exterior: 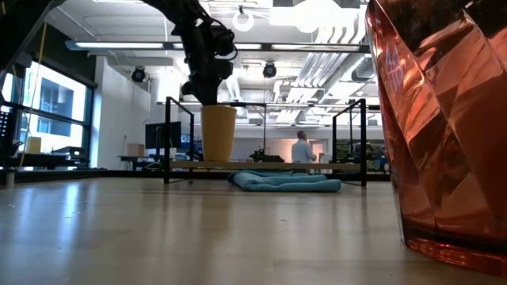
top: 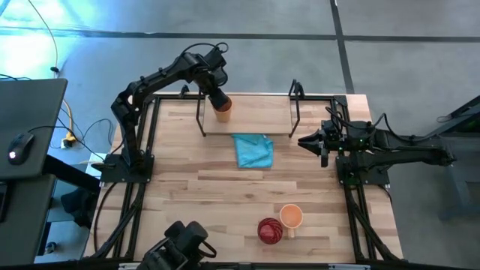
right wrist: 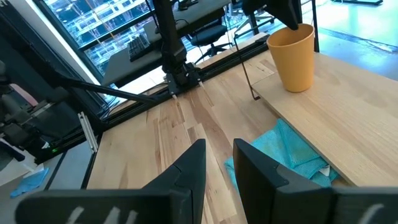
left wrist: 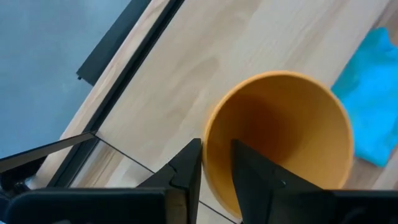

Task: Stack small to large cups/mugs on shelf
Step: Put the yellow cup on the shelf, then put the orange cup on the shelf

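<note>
The mustard-tan tumbler [top: 223, 110] stands upright on the shelf [top: 262, 120], toward ten o'clock on the table [top: 187, 187]. The left gripper [left wrist: 216, 163] straddles its rim, fingers a narrow gap apart. The right gripper [right wrist: 219, 163], at three o'clock, holds nothing, fingers narrowly parted.

Left gripper [top: 218, 100] was over the mustard-tan tumbler [top: 223, 111], which stood at the left end of the shelf [top: 262, 124]. Blue cloth [top: 253, 150] lay on the tabletop [top: 187, 187] just in front of the shelf. Right gripper [top: 309, 140] waited off the shelf's right end. Dark red ribbed cup [top: 271, 230] and orange mug [top: 291, 217] sat touching near the front edge.
</note>
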### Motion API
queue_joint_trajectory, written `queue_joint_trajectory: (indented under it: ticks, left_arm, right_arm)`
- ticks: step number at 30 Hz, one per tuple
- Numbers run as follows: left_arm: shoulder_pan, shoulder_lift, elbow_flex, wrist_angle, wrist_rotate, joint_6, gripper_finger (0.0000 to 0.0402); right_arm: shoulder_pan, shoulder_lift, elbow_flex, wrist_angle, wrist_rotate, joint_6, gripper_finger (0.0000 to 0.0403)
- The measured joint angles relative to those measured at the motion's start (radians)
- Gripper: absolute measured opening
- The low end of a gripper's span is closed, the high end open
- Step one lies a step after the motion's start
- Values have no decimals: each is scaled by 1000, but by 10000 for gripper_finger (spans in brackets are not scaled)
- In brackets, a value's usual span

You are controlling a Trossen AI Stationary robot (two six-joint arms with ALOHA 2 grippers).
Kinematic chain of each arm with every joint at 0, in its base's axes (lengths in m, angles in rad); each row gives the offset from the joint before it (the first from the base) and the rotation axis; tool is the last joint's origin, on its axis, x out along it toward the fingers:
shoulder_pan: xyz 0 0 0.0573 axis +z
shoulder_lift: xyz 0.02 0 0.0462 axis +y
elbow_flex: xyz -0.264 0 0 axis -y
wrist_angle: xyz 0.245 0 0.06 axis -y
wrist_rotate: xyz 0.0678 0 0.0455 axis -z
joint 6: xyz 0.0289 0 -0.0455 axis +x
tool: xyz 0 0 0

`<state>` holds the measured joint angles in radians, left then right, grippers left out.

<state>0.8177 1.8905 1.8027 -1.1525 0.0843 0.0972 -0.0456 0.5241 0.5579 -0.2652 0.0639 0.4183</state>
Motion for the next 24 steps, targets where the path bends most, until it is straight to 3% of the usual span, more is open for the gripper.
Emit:
queue_joint_trajectory:
  ticks: [12, 18, 24]
  left_arm:
    - [0, -84, 1, -3, -43, -3, 74]
    - [-9, -148, 1, -4, -16, -32, 74]
    - [-70, -240, 1, -4, 43, -64, 74]
  right_arm:
    - [0, 0, 0, 0, 0, 0, 71]
    - [0, 0, 0, 0, -19, 1, 71]
    - [0, 1, 0, 0, -182, 79, 71]
